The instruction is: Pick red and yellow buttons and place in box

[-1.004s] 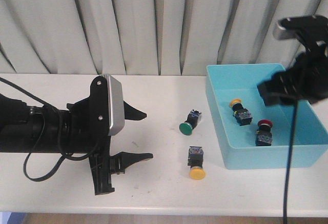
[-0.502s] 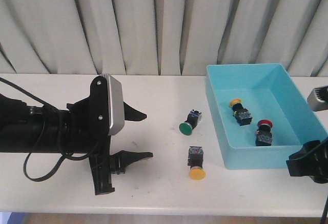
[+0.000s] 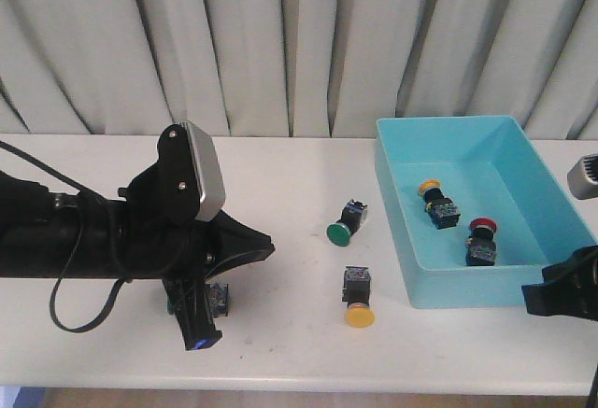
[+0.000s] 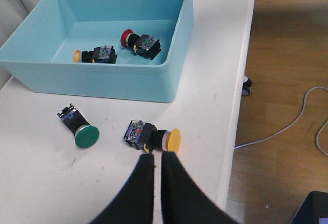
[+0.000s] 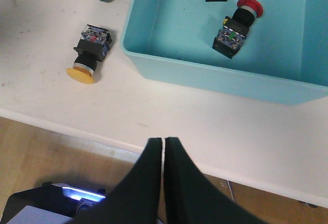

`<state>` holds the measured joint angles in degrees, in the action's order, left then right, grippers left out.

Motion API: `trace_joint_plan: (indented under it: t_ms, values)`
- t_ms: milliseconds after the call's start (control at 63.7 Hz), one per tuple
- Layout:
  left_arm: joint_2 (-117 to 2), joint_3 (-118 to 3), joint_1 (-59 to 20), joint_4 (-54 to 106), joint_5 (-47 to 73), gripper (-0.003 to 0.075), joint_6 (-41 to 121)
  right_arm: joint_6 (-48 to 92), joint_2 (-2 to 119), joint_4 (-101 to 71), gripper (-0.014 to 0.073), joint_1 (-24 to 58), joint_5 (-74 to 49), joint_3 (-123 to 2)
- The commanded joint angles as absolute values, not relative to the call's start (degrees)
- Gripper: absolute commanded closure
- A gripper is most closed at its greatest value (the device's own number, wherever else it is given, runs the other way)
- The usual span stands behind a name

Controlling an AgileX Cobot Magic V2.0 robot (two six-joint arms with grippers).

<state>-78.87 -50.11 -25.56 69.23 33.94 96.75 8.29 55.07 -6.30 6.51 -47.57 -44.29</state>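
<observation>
A yellow button (image 3: 359, 302) lies on its side on the white table (image 3: 280, 175), just left of the turquoise box (image 3: 416, 259). Inside the box lie one yellow button (image 3: 434, 198) and one red button (image 3: 481, 240). My left gripper (image 3: 269, 247) is shut and empty, pointing right. In the left wrist view its tips (image 4: 158, 155) sit just short of the yellow button (image 4: 154, 136) without touching it. My right gripper (image 5: 163, 141) is shut and empty over the table's front edge, near the box's front wall (image 5: 215, 80). The loose yellow button (image 5: 88, 49) lies off to its side.
A green-capped switch (image 3: 343, 225) lies on the table between my left gripper and the box. A small dark and blue part (image 3: 217, 298) shows under my left arm; I cannot tell what it is. Grey curtains hang behind. The table's front edge (image 5: 77, 124) runs close by.
My left gripper went from wide open to shut and turned. My right arm moved level from above the box to over the table's front right corner, then held still.
</observation>
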Motion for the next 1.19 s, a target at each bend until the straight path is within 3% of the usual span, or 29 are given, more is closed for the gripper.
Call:
trace_joint_plan:
  t_ms: [0, 863, 1020, 1177]
  values:
    - [-77.31, -51.56, -25.64, 72.28, 33.72, 0.0728, 95.04, 8.62, 54.36, -6.33, 0.0601, 6.6, -45.08, -45.84]
    - [-77.31, -51.56, -25.64, 72.28, 32.86, 0.0727, 94.07, 8.68, 54.36, -6.33, 0.0601, 6.6, -47.46, -45.84]
    - [-74.44, -51.56, -25.64, 64.08, 24.19, 0.0727, 77.28, 8.68, 54.36, -6.33, 0.0601, 6.6, -47.46, -45.84]
    - [-68.89, -51.44, -25.59, 38.24, 18.58, 0.0727, 49.02, 8.68, 54.36, -6.33, 0.0601, 6.6, -47.46, -45.84]
